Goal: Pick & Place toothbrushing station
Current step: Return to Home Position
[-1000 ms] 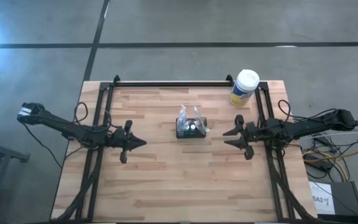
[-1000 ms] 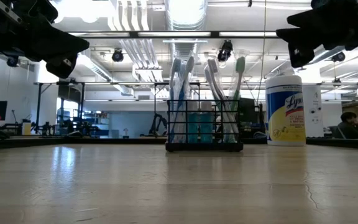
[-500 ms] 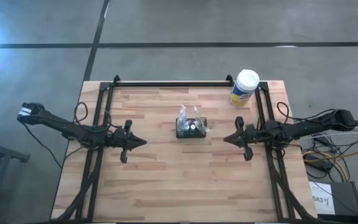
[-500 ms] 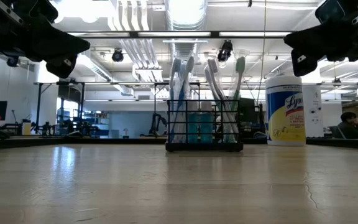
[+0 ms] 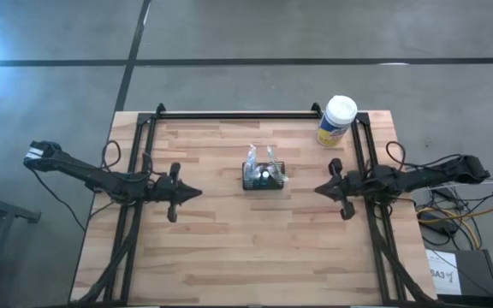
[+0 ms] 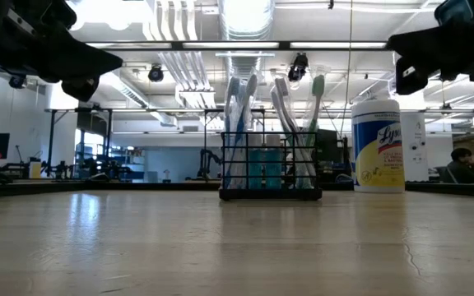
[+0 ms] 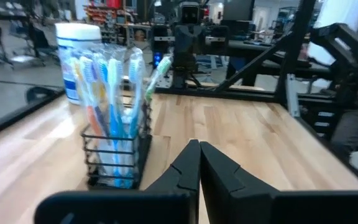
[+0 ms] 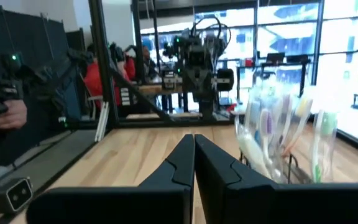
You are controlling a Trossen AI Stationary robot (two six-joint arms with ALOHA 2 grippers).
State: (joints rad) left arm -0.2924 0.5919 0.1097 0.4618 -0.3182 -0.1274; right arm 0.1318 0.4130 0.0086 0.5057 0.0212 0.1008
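A: High view, quick?
B: The toothbrushing station (image 5: 264,176) sits mid-table (image 5: 229,248), well apart from both arms. A white-capped canister (image 5: 337,121) is at the far corner on the right arm's side. From above, the brushes are just a pale clump.

A: What does the low view add?
B: The toothbrushes (image 6: 241,115) stand upright in the station with their heads above the rim. A green toothbrush (image 6: 317,86) is on the side nearer the canister. The canister is upright, near the station but not touching it. Both grippers hang above the tabletop, at the picture's upper corners.

A: Fingers?
B: Only the wrist views settle it. On the left gripper (image 7: 198,145) the fingers are pressed together, tips meeting, with nothing between them. The right gripper (image 8: 194,138) is the same: tips together and empty.

A: Pose?
B: The left arm reaches in from the left edge, stretched out low, with its gripper pointing at the station. The right arm mirrors it from the right edge. Both stop well short of the station.

A: Anything only the wrist views see?
B: The left wrist view has the canister behind the station. The right wrist view has a person's hand (image 8: 10,115) off the table, out in the room.
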